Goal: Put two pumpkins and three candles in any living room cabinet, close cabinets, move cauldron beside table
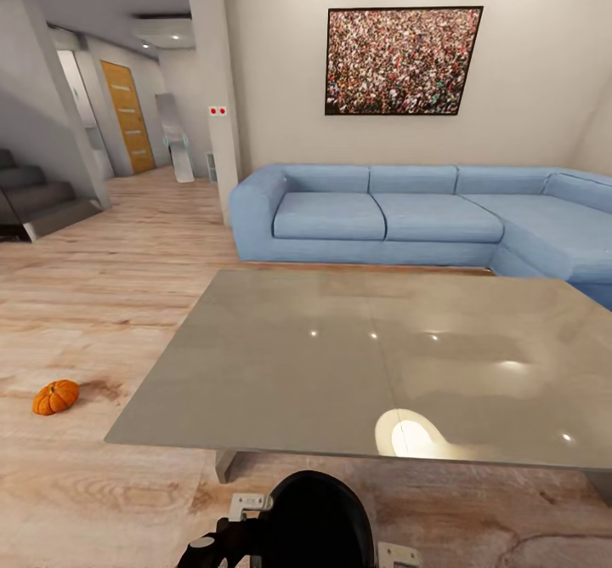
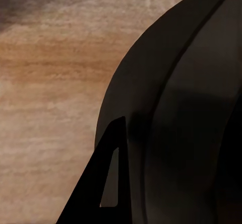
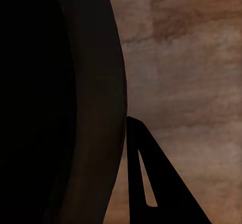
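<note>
Nearest, bottom centre of head view: dark rounded cauldron between the two grippers. Left wrist view: one dark finger (image 2: 103, 183) of the left gripper against a big dark curved surface, wood floor (image 2: 45, 83) behind; can't tell if jaws are apart or together. Right wrist view: same story, one finger (image 3: 151, 183) of the right gripper beside a dark curved mass over floor; state can't be told. Just beyond the robot: glossy grey desk (image 1: 374, 364), top bare with light reflections, one leg visible at near left. One pumpkin (image 1: 56, 397) on the floor, left of the desk, apart from it. Far side: blue corner sofa (image 1: 382, 215), picture (image 1: 402, 60) on the wall above. Far left: stairs (image 1: 34, 198), hallway with wooden door (image 1: 129, 116).
</note>
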### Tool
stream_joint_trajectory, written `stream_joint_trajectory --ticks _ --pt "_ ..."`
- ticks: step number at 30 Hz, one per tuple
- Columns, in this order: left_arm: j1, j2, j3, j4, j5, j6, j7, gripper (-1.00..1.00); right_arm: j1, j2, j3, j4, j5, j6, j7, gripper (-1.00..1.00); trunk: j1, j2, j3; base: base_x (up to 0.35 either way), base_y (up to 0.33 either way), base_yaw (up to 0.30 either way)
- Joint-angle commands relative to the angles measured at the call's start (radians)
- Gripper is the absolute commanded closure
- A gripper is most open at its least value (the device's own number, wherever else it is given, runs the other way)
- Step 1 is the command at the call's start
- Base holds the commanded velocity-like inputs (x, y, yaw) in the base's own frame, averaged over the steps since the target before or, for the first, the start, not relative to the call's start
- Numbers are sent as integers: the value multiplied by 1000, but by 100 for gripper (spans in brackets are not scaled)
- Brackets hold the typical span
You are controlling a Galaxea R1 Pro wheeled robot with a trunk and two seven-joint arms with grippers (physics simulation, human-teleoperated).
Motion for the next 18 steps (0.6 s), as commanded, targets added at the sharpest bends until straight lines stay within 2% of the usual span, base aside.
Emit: stream_joint_trajectory --ticks 1,12,13,14,18 --pt "1 7 12 23 0 6 -1 100 1 -1 1 5 2 -5 7 100 16 0 -1 0 0 0" --pt "1 7 15 23 1 7 0 100 1 -1 1 5 2 -5 8 100 16 0 -1 0 0 0" --pt "1 7 15 23 0 6 0 100 1 -1 1 5 2 -5 7 -100 16 0 -1 0 0 0" --pt "1 7 14 23 0 6 1 -100 1 -1 1 5 2 -4 7 -100 16 0 -1 0 0 0" --pt "1 7 15 23 0 7 0 -100 1 -1 1 5 2 -3 7 -100 16 0 -1 0 0 0"
